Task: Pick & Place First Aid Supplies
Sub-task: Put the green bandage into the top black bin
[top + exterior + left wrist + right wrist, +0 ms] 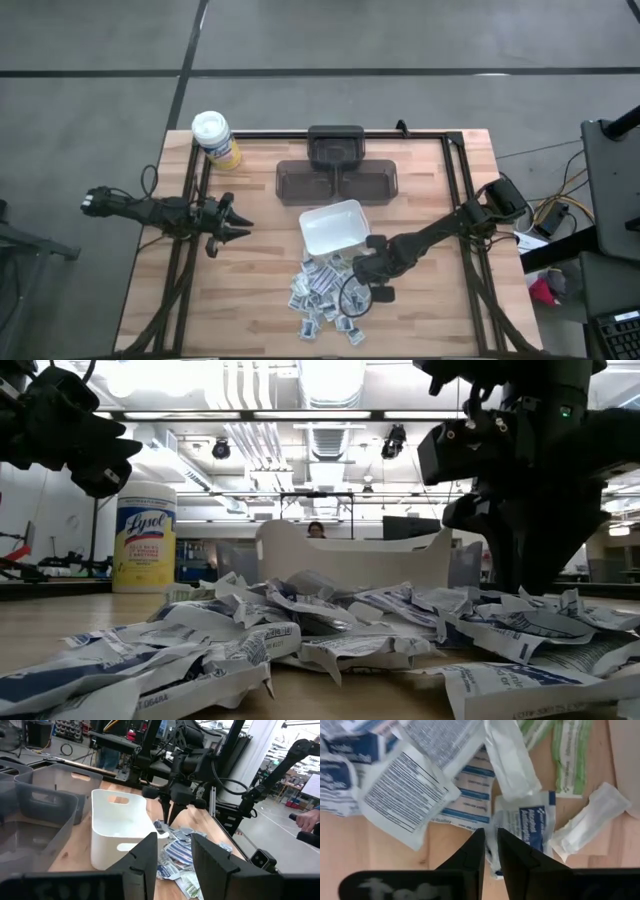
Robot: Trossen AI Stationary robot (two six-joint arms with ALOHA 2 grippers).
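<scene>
Several small white packets with blue and green print, the first aid supplies (325,295) (330,620) (182,836), lie heaped on the wooden table, just toward the near edge from an empty white dish (333,227) (115,825) (350,565). My right gripper (352,272) (167,822) (491,842) stands over the heap's far right part, pointing steeply down, its fingers nearly together on one packet (522,827). My left gripper (240,228) (174,852) waits open at the table's left, level, pointing toward the dish. My right gripper pinches a white packet with blue print by one side edge (496,822) between its two fingers. The fingers come from above, pointing steeply down. The packet lies flat on the table among the others.
A yellow canister with a white lid (215,138) (145,538) stands at the far left corner. Grey bins (337,172) (40,795) sit behind the dish. Bare wood (250,290) lies left of the heap. A person's hand (305,820) shows beyond the table.
</scene>
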